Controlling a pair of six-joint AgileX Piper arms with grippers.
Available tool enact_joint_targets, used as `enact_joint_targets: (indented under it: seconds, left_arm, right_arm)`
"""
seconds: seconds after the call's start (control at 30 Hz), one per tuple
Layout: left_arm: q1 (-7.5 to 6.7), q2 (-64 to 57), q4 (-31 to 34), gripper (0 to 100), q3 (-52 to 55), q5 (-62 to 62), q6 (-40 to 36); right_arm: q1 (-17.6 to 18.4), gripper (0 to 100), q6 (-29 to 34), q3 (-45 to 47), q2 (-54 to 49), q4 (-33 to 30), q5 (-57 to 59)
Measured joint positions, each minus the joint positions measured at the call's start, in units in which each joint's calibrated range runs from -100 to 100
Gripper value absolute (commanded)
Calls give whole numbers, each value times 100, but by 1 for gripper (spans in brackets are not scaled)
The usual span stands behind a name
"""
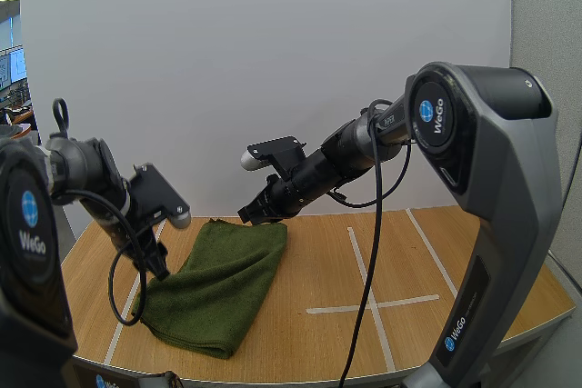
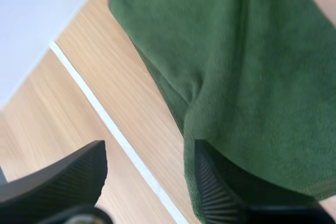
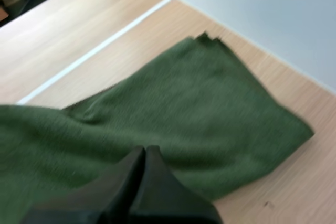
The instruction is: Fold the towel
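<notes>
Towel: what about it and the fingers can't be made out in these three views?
High view: the left gripper covers the towel's left edge; contact there is unclear.
Left wrist view: one finger is in front of the towel, hiding part of it; the picture's edges cut the towel off.
Right wrist view: the right gripper, fingers together, hides the towel beneath; whether it touches is unclear.

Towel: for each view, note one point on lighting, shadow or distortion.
High view: the wide lens curves the table edge; the towel casts only a faint shadow. Left wrist view: the towel's folds show soft shading. Right wrist view: even light, no glare on the towel.
</notes>
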Motion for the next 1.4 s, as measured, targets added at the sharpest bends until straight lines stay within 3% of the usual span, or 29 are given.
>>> enact_joint_targets:
  seconds: [0.07, 0.27, 0.37, 0.5, 0.63, 0.77, 1.13, 1.4]
  left_arm:
    - [0, -136, -406, 80, -295, 44, 53]
    - [0, -641, -1085, 80, -588, 219, 299]
    - [0, -649, -1085, 80, -588, 219, 299]
    - [0, -649, -1085, 80, -588, 219, 299]
    - [0, -654, -1085, 80, -588, 219, 299]
    - [0, -665, -1085, 80, -588, 219, 262]
    - [0, -670, -1096, 80, -588, 239, 135]
    - [0, -670, -1278, 80, -588, 406, 24]
  right_arm:
    - [0, 0, 360, 175, -191, -457, 522]
    - [58, 0, 367, 1112, -492, -621, 670]
    - [124, 0, 367, 1250, -542, -642, 688]
    - [436, 0, 360, 1609, -716, -657, 750]
    - [1001, 0, 360, 1940, -824, -657, 374]
    - [1139, 0, 360, 2014, -824, -657, -5]
    - [1217, 0, 348, 2014, -665, -632, -801]
    - [1223, 0, -242, 2024, -167, 180, -999]
